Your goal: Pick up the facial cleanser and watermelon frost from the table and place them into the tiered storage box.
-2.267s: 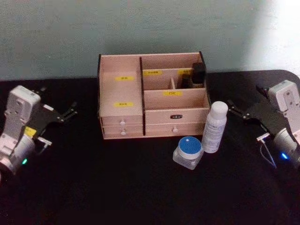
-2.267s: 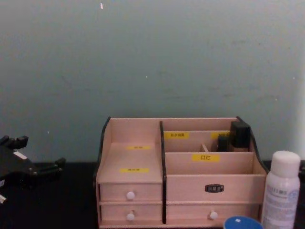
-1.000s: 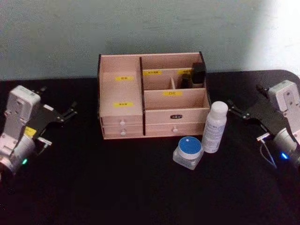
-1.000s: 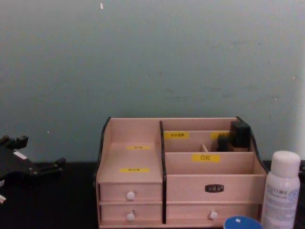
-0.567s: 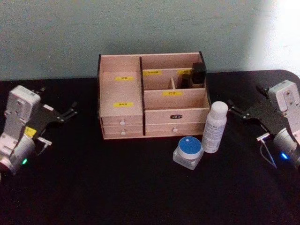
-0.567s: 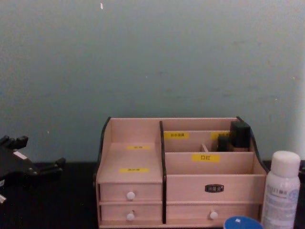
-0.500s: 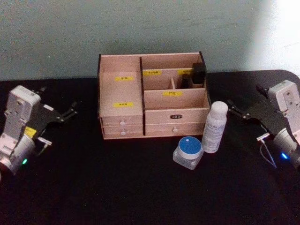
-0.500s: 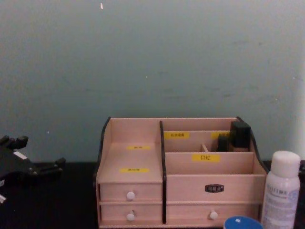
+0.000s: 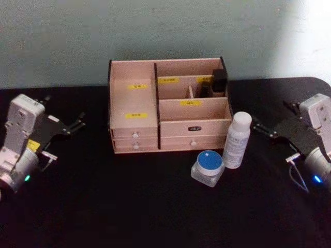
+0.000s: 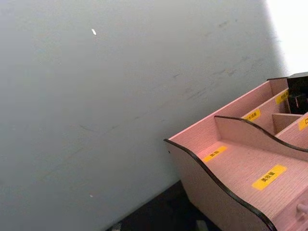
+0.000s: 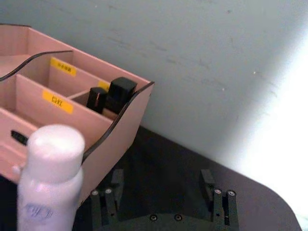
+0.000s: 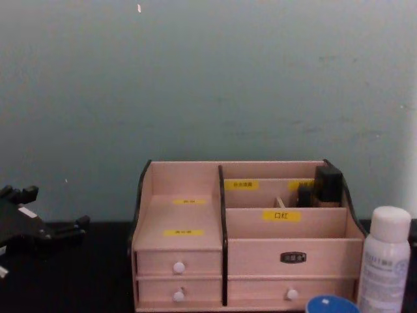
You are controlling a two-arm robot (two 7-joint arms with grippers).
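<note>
Right gripper [image 9: 271,117]: hovering, fingers apart, right of the white bottle [image 9: 237,139].
Left gripper [image 9: 64,111]: idling, fingers spread, left of the tiered storage box [image 9: 176,127].
Bottle: standing beside the box's front right corner, possibly the cleanser.
Risk: a finger clipping the cap, tipping the bottle onto the blue-lidded jar [image 9: 208,166].

The tiered storage box [image 9: 135,103] is light pinkish wood with dark edges, yellow labels [image 9: 136,115] and white knobs [image 9: 136,135]. The bottle [image 9: 237,140] at its right is white with faint grey print. The jar [image 9: 206,175] is clear, its lid [image 9: 209,160] blue with a white spot. The table [image 9: 129,206] is black, the wall [image 9: 155,31] a dull grey-green.
</note>
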